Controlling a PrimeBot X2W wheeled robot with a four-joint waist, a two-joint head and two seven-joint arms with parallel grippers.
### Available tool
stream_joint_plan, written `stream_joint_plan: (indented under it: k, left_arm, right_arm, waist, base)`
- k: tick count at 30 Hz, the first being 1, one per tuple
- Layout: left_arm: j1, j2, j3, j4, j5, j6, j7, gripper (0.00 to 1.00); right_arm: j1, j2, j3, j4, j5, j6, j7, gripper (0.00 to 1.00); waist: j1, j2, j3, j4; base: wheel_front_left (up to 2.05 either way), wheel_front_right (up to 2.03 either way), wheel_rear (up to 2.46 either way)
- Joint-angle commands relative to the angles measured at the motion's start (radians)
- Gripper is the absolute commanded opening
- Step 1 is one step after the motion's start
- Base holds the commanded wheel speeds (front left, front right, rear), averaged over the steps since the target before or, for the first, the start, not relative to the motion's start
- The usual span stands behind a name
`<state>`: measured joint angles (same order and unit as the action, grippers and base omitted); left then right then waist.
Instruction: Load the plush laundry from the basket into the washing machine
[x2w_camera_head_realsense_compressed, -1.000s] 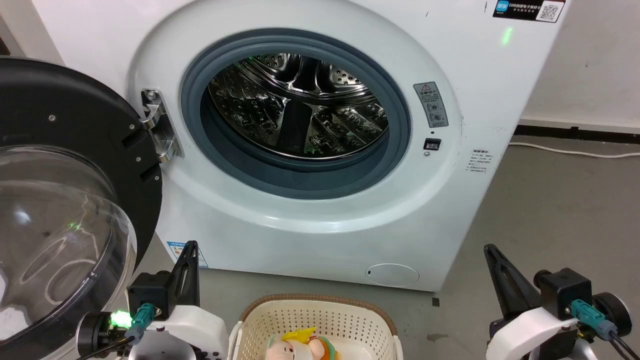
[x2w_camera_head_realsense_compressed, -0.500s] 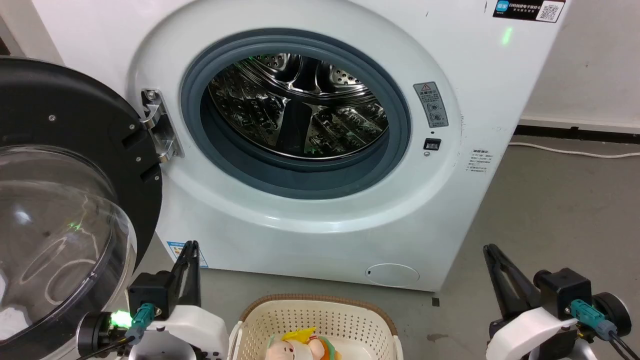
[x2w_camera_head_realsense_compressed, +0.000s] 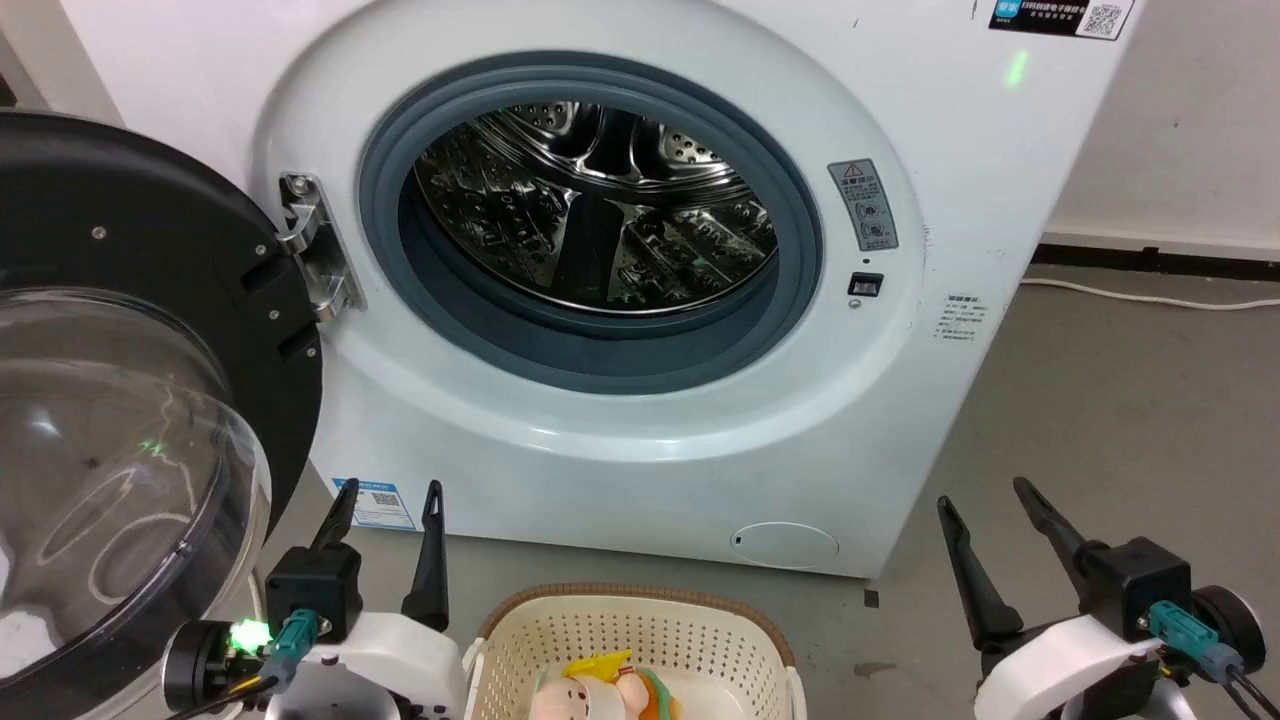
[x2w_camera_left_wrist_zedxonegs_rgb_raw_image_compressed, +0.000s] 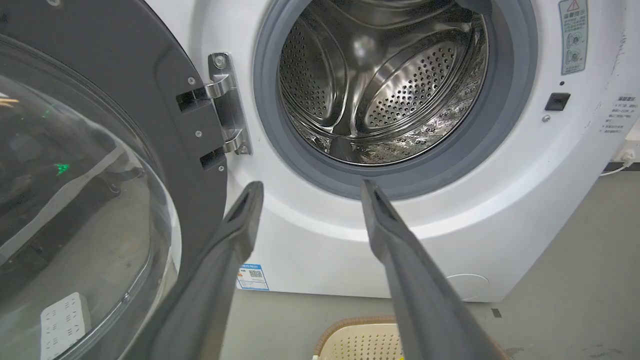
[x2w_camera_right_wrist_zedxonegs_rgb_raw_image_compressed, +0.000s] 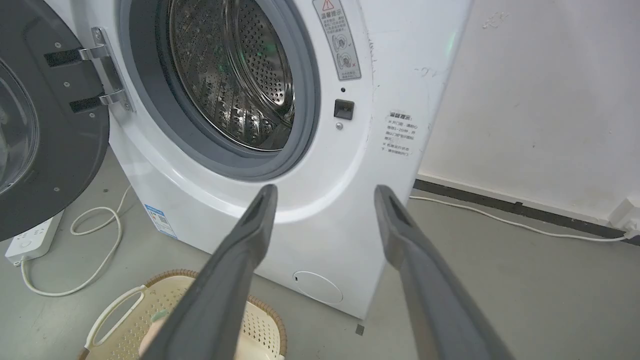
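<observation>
The white washing machine (x2w_camera_head_realsense_compressed: 930, 120) stands in front of me, its steel drum (x2w_camera_head_realsense_compressed: 600, 210) bare inside the grey gasket. Its black-rimmed door (x2w_camera_head_realsense_compressed: 120, 400) hangs swung out to the left. The cream basket (x2w_camera_head_realsense_compressed: 640, 600) sits on the floor at the bottom centre, between my arms. In it lies the plush laundry (x2w_camera_head_realsense_compressed: 600, 692), a pale pink doll with yellow and orange parts. My left gripper (x2w_camera_head_realsense_compressed: 388, 495) is open left of the basket, and my right gripper (x2w_camera_head_realsense_compressed: 982, 497) is open to its right. Both point at the washer and hold nothing. The wrist views show the left gripper (x2w_camera_left_wrist_zedxonegs_rgb_raw_image_compressed: 311, 185) and right gripper (x2w_camera_right_wrist_zedxonegs_rgb_raw_image_compressed: 326, 189) spread apart.
The open door's clear dome (x2w_camera_head_realsense_compressed: 110, 480) juts out close beside my left arm. A white power strip (x2w_camera_right_wrist_zedxonegs_rgb_raw_image_compressed: 30, 240) and looped cable (x2w_camera_right_wrist_zedxonegs_rgb_raw_image_compressed: 95, 250) lie on the floor under the door. Another cable (x2w_camera_head_realsense_compressed: 1150, 297) runs along the wall at right. Grey floor lies right of the washer.
Both grippers have gone from shut to open, their fingers now spread. The head view has shifted slightly. Basket and plush have not moved.
</observation>
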<state>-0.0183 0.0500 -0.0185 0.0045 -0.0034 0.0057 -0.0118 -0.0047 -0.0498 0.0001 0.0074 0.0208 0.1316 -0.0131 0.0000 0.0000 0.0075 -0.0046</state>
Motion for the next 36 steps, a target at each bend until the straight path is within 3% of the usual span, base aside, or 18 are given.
stream_joint_plan:
  k: [1, 16, 36]
  left_arm:
    - [0.001, 0.000, -0.006, 0.001, -0.006, 0.001, -0.014, 1.00]
    - [-0.034, 0.006, -0.026, 0.093, -0.017, -0.013, -0.043, 1.00]
    - [-0.169, 0.054, -0.075, 0.385, -0.031, -0.045, -0.032, 1.00]
  right_arm:
    - [-0.001, 0.000, -0.006, 0.002, 0.014, 0.000, -0.014, 1.00]
    - [-0.023, 0.000, -0.005, 0.000, 0.038, 0.000, -0.043, 1.00]
    - [-0.072, 0.000, 0.018, -0.012, 0.117, 0.000, -0.085, 1.00]
  waist:
    - [0.0000, 0.0000, 0.005, -0.004]
    - [0.0000, 0.0000, 0.079, -0.044]
    - [0.0000, 0.0000, 0.242, -0.140]
  base:
    - [0.00, 0.00, 0.00]
    - [0.00, 0.00, 0.00]
    - [0.00, 0.00, 0.00]
